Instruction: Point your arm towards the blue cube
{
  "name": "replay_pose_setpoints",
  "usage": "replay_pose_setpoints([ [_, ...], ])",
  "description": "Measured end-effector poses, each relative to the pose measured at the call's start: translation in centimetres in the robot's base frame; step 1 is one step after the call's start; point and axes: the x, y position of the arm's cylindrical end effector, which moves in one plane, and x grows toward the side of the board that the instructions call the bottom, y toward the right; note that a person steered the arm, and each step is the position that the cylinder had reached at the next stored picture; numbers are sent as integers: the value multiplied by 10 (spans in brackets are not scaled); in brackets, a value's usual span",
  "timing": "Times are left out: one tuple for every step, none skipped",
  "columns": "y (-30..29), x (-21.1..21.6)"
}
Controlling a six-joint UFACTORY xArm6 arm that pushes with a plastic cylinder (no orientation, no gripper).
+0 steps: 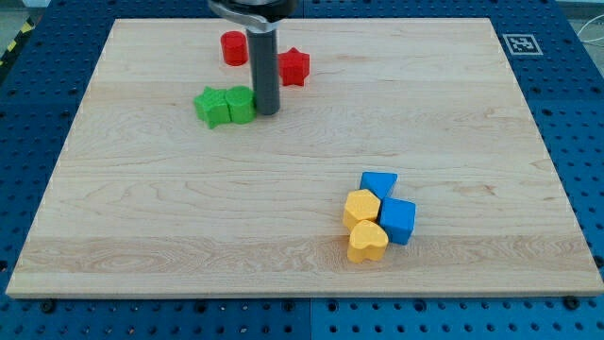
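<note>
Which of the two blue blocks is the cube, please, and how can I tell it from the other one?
The blue cube is the lower one, toward the view's right, beside the yellow heart. The other blue block, above it, is wedge-like. My tip is far off, by the green blocks.

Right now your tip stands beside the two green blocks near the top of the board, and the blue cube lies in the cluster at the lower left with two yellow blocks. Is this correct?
Not quite: the side is wrong. The camera view shows the blue cube at the view's lower right, clustered with the two yellow blocks. My tip does stand beside the green blocks.
</note>
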Motion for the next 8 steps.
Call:
replay_pose_setpoints([
  [-22,0],
  [-48,1],
  [-63,10],
  [-32,30],
  [-22,44],
  [-22,44],
  [-12,26],
  [14,30],
])
